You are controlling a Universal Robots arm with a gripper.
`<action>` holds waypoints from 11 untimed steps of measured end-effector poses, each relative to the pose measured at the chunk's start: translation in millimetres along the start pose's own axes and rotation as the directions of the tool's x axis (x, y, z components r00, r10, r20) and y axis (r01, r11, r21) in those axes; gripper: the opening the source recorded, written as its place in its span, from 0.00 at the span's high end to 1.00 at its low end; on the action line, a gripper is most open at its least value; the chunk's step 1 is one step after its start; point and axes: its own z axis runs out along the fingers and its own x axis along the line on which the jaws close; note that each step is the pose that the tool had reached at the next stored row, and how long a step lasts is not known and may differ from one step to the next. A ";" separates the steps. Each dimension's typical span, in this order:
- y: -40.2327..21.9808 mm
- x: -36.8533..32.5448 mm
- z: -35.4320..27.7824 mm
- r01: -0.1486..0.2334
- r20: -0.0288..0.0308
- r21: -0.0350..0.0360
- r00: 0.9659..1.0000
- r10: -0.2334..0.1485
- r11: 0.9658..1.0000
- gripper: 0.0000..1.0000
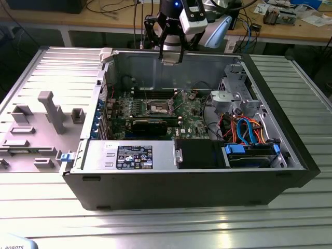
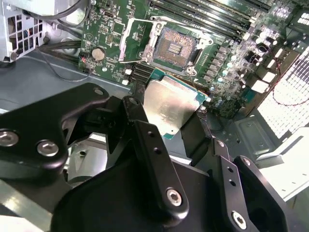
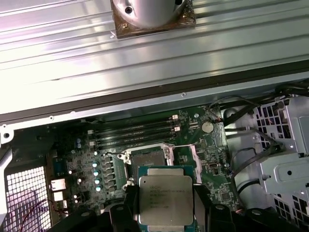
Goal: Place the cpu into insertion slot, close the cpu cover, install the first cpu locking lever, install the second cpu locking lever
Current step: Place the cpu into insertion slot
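My gripper [image 1: 171, 57] hangs above the back wall of the open computer case [image 1: 290, 150], shut on the cpu [image 1: 171, 60]. Both wrist views show the cpu [image 2: 171, 104] [image 3: 165, 198] as a flat silver-grey square between the black fingers [image 2: 145, 140], held well above the motherboard. The insertion slot [image 1: 160, 107] [image 2: 175, 47] [image 3: 147, 157] lies open and bare on the green board, its dark centre exposed. The cpu cover [image 2: 131, 41] [image 3: 189, 162], a thin metal frame, stands flipped up beside the slot.
A black graphics card [image 1: 150, 124] lies across the board in front of the slot. The memory slots [image 3: 135, 130] run behind it. A metal drive cage [image 1: 236, 96] and blue cables [image 1: 249, 129] sit at the exterior view's right. A grey fixture [image 1: 46, 111] stands outside the case.
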 end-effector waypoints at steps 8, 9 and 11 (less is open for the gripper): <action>-0.1 0.0 1.2 -0.104 0.009 -0.003 0.995 0.104 0.995 0.46; -0.1 0.0 1.2 -0.112 0.010 -0.003 0.994 0.112 0.994 0.46; -0.1 -0.1 1.2 -0.120 0.011 -0.003 0.993 0.120 0.993 0.46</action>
